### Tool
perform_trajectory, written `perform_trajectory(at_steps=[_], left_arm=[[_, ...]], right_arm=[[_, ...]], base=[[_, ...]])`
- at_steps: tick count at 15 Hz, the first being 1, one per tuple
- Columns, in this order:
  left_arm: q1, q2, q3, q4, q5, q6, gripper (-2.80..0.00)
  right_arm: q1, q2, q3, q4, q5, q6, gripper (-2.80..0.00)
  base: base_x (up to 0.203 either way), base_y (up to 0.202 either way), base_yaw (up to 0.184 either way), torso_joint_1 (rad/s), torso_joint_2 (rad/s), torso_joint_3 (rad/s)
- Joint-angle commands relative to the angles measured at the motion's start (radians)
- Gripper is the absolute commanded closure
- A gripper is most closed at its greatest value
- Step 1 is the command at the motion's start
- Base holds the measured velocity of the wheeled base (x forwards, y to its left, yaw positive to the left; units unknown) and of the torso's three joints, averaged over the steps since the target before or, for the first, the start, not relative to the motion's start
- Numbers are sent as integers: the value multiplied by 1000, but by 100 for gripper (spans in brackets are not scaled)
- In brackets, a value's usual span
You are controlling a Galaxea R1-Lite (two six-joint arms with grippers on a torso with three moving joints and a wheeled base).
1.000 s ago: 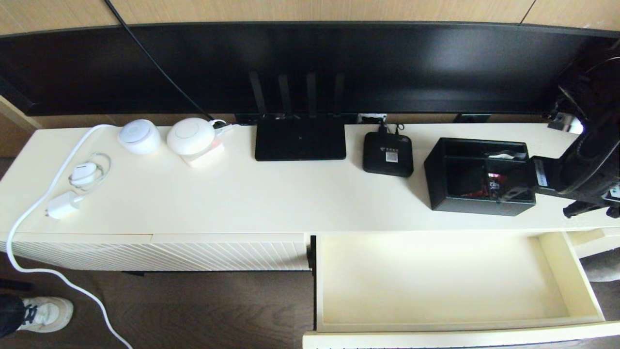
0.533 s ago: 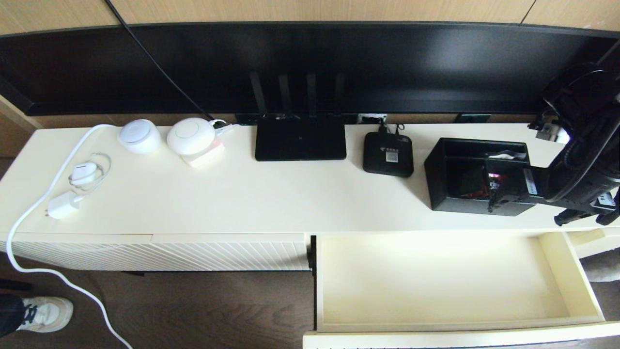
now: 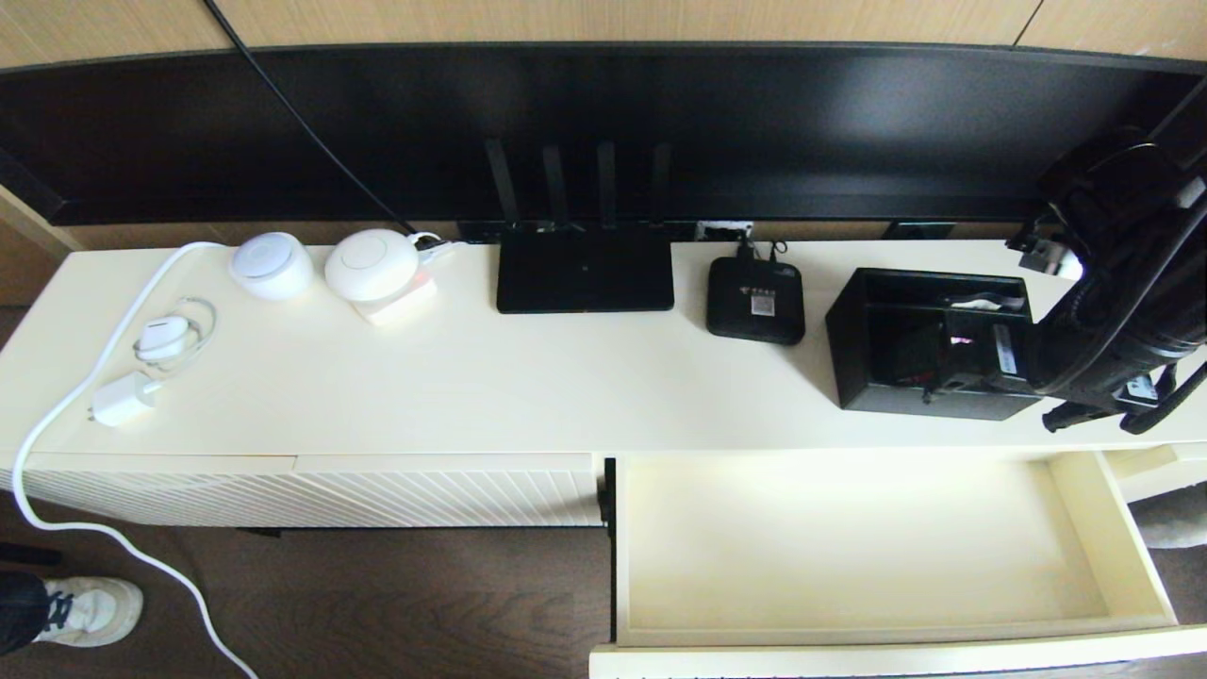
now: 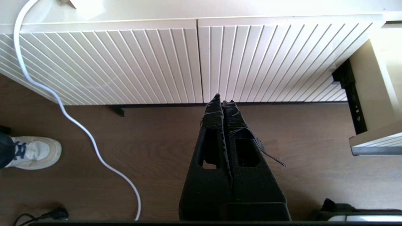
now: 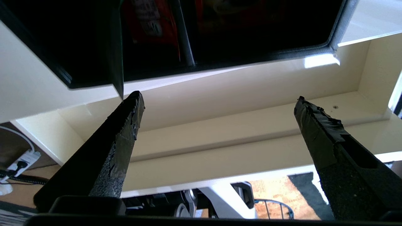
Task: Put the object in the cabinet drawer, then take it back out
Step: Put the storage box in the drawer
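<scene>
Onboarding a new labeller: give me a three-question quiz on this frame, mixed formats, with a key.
1. True or false: the organizer box stands on the cabinet top.
2. The cabinet drawer is: A) shut B) pulled open, nothing inside C) pulled open, box inside.
3. Fill in: the right tool is ___ over the box; the left tool hangs by the ribbed front.

Key: 1 true; 2 B; 3 open.
</scene>
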Motion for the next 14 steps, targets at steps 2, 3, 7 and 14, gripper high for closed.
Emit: perform_trajectory(at_steps=[2, 3, 7, 14], left_arm=[[0, 2, 0, 0, 0, 0, 0], [0, 2, 0, 0, 0, 0, 0], [0, 2, 0, 0, 0, 0, 0], [0, 2, 0, 0, 0, 0, 0]], right_arm=[[-1, 14, 10, -5, 0, 2, -280], [-1, 22, 11, -6, 5, 3, -280], [-3, 38, -5, -9, 38, 3, -280], [-12, -9, -38, -14, 21, -1, -280]], base=[[0, 0, 0, 0, 0, 0], [0, 0, 0, 0, 0, 0], [0, 0, 0, 0, 0, 0], [0, 0, 0, 0, 0, 0]])
